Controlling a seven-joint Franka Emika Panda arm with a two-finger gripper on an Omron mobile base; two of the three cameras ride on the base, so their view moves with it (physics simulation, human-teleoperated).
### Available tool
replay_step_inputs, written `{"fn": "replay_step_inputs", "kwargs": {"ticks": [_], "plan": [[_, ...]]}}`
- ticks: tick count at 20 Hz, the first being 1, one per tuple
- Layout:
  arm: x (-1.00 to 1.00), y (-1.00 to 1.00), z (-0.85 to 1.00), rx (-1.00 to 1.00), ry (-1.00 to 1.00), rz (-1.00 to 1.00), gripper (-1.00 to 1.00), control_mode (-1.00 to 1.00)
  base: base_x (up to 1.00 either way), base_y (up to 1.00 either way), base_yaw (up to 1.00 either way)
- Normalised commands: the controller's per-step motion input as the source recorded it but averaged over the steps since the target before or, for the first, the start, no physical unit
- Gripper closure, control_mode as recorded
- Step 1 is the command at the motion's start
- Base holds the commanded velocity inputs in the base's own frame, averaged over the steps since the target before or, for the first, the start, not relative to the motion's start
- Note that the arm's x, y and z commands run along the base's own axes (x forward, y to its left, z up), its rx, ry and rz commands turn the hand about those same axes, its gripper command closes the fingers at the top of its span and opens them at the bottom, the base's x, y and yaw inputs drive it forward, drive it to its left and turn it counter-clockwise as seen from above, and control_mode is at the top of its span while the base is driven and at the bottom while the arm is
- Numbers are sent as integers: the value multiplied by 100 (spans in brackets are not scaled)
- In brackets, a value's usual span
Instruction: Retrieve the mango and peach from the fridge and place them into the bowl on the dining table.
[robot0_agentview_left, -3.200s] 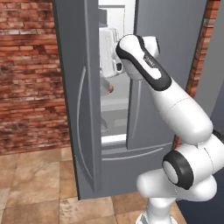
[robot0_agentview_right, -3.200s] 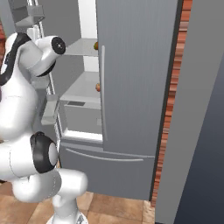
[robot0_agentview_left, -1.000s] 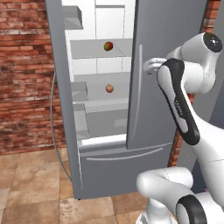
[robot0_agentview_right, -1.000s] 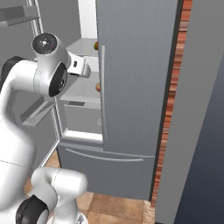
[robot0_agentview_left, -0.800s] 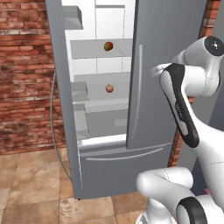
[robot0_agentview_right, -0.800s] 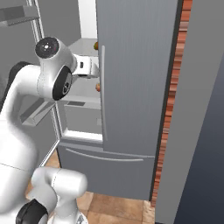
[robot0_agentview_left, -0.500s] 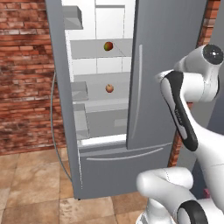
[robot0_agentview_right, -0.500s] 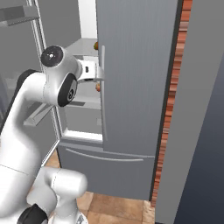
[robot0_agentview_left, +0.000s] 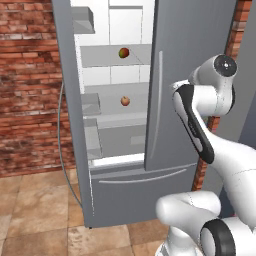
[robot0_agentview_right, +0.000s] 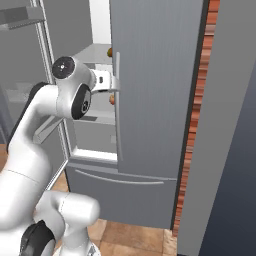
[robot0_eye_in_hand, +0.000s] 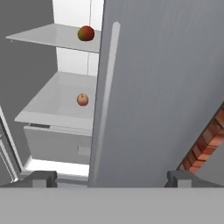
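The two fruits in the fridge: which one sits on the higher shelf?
The mango, yellow-green with a red blush, sits on the upper glass shelf of the fridge. The rounder orange-pink peach sits one shelf below it.

Red brick wall (robot0_agentview_left: 30, 85) L & R, tan tile floor (robot0_agentview_left: 35, 215), grey panel (robot0_agentview_right: 225, 150) far R

Fridge (robot0_agentview_left: 190, 75) doors matt brushed grey metal; brick wall (robot0_agentview_left: 27, 85) rough; shelves glassy.
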Motion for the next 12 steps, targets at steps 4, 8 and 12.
{"fn": "replay_step_inputs", "kwargs": {"ticks": [4,8,12], "plan": [[44,0,-3,1,2,-2,-100,-100,0,0,0],[43,0,-17,4,0,-3,-100,-100,0,0,0],[40,0,-16,9,1,0,-100,-100,0,0,0]]}}
